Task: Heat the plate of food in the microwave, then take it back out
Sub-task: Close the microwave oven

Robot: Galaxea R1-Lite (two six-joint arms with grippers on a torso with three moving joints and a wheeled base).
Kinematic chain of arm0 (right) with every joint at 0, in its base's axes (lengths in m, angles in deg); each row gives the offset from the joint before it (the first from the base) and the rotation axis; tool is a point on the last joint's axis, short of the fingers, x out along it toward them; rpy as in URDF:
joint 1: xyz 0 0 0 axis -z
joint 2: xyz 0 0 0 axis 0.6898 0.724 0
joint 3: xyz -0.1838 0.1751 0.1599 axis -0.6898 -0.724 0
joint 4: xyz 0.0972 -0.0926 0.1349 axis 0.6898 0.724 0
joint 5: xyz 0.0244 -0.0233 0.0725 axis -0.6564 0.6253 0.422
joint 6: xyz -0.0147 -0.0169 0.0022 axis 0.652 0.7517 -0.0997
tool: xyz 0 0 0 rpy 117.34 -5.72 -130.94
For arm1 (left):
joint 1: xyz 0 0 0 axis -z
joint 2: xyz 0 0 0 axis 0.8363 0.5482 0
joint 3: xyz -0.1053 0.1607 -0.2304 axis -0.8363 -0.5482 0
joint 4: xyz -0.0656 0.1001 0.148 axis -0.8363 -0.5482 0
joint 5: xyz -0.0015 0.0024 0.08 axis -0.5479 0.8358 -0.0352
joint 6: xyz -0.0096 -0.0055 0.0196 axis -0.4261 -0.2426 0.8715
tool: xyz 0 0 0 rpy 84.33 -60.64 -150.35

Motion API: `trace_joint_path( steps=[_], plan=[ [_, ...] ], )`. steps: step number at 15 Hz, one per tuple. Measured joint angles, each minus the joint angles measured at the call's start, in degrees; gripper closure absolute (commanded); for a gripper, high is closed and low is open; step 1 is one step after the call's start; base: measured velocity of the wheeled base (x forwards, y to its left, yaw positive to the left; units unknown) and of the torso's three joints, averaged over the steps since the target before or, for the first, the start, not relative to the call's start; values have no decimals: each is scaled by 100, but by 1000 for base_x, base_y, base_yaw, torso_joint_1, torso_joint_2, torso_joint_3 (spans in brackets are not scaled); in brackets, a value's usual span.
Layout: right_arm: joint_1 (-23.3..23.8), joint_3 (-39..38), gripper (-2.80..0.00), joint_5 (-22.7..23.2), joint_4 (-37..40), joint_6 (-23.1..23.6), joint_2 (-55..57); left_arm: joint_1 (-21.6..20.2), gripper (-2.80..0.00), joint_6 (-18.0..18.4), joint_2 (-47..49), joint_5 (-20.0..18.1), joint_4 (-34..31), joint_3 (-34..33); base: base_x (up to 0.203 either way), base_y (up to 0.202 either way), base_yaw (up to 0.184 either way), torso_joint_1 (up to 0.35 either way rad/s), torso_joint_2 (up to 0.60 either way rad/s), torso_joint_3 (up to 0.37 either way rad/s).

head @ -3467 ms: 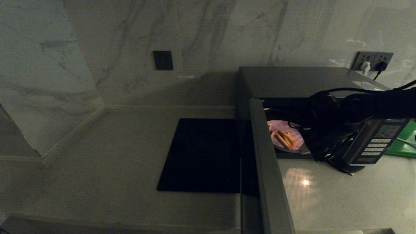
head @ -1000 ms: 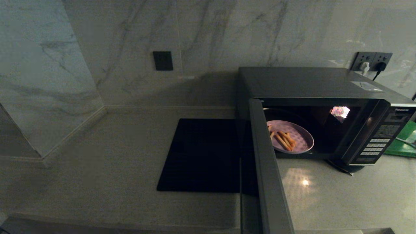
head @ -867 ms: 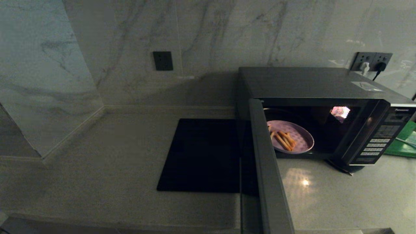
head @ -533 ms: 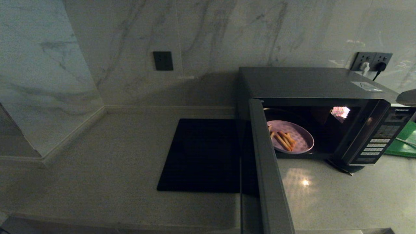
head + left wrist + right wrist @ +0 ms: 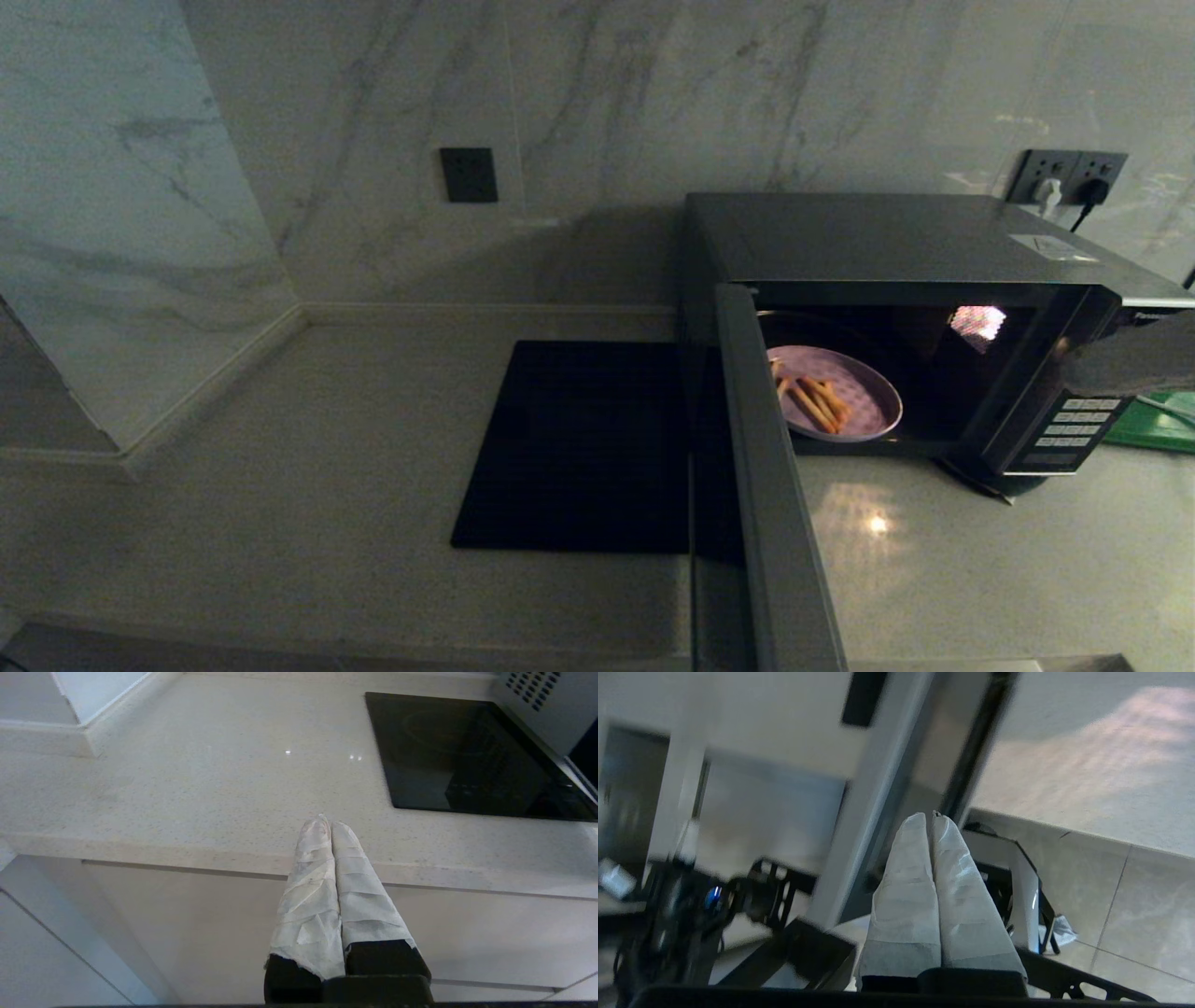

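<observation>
From here I see the small round lavender-pink plate of orange fry-like sticks [image 5: 834, 393] sitting inside the open cavity of the large dark grey boxy microwave [image 5: 896, 243], toward its left side, just beside the hinge of the door [image 5: 766, 485], which swings out to the front over the pale speckled stone table [image 5: 308, 448]. My right claw [image 5: 930, 817] has its tape-wrapped fingers pressed together, holding nothing, and only a blurred grey piece of that arm shows at the right edge of the head view, in front of the button panel [image 5: 1074, 429]. So the door lies to the left of that claw, with its long edge pointing out toward me; I judge the right arm the nearer one for swinging it shut. My left claw [image 5: 331, 823] is likewise closed on nothing, parked low off the table's front edge, near the flat black rectangular slab [image 5: 583, 448]. The right wrist view is smeared, so I cannot tell how close its fingertips are to the door; the plate's left rim is hidden behind the door.
</observation>
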State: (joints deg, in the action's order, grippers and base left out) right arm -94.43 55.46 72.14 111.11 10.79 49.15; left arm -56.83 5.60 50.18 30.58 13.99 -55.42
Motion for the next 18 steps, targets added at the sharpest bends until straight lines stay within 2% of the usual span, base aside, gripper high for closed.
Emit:
trace_joint_path(
  steps=[3, 8, 18],
  plan=[
    [-541, 373, 0, -179, 254, 121, 534, 0, 0, -1, 0, 1, 0, 0, 0, 0, 0, 0, 0, 0],
    [-1185, 434, 0, -382, 260, 146, 1173, 0, 0, 0, 0, 3, 3, 0, 0, 0, 0, 0, 0, 0],
    [-1854, 436, 0, -494, 276, 124, 1871, 0, 0, 0, 0, 1, 0, 0, 0, 0, 0, 0, 0, 0]
  ],
)
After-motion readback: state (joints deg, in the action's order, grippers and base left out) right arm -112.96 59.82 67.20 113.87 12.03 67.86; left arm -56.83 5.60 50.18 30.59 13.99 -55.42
